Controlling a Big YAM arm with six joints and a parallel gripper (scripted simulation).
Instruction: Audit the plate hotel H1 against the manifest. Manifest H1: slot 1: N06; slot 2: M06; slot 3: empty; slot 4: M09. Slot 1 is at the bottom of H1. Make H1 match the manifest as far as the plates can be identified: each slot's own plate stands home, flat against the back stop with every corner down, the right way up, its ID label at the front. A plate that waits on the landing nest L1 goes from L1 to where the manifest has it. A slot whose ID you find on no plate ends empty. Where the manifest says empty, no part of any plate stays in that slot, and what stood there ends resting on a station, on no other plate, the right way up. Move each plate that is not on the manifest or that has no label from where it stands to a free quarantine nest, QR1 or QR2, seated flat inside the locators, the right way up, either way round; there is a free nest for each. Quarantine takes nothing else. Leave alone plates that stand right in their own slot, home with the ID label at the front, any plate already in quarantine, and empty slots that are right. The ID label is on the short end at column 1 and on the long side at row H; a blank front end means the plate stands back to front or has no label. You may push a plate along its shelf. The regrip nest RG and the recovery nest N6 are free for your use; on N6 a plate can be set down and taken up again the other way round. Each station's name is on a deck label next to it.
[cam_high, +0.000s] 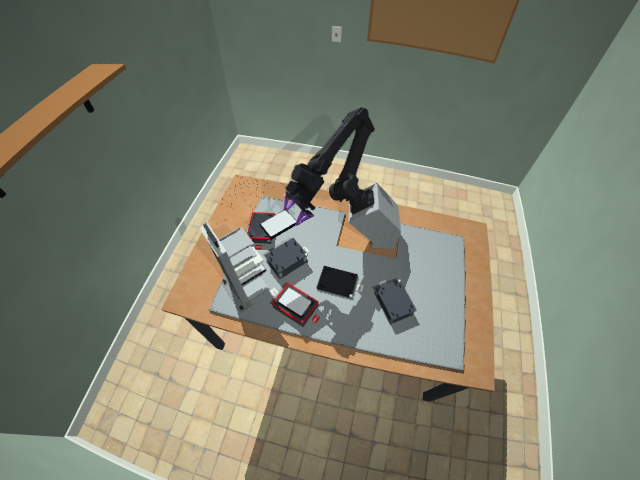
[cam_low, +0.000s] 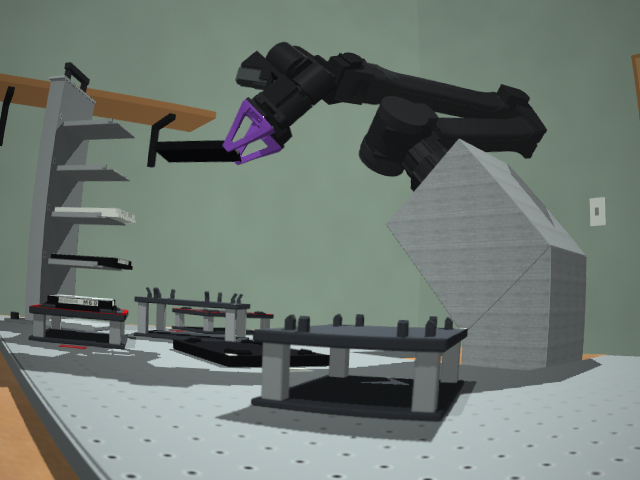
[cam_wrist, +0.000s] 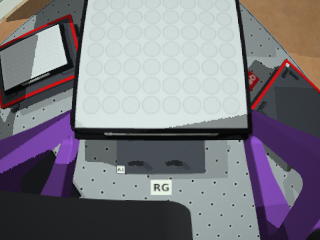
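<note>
My gripper (cam_high: 295, 219) (cam_low: 233, 149) (cam_wrist: 161, 119) is shut on a plate (cam_high: 278, 222) (cam_low: 192, 151) (cam_wrist: 159, 40) with a black body and a white top. It holds the plate by its near short end, level and high above the deck. Below it lie the RG nest (cam_high: 286, 256) (cam_wrist: 160, 158) and an empty red-rimmed quarantine nest (cam_high: 254, 219) (cam_wrist: 296, 96). The hotel H1 (cam_high: 227, 260) (cam_low: 49, 180) stands at the left. Its bottom shelf bears a black plate (cam_low: 93, 259) and the second shelf a white plate (cam_low: 98, 210). The two upper shelves are bare. The other red-rimmed nest (cam_high: 283, 308) (cam_low: 77, 312) holds a plate (cam_high: 295, 301) (cam_low: 77, 300) (cam_wrist: 36, 60).
A flat black nest (cam_high: 337, 281) (cam_low: 227, 353) lies mid-deck. A dark raised nest (cam_high: 395, 300) (cam_low: 361, 335) stands at the right front. The grey arm pedestal (cam_high: 377, 214) (cam_low: 491, 268) stands behind. A wooden wall shelf (cam_low: 129, 108) hangs behind the hotel.
</note>
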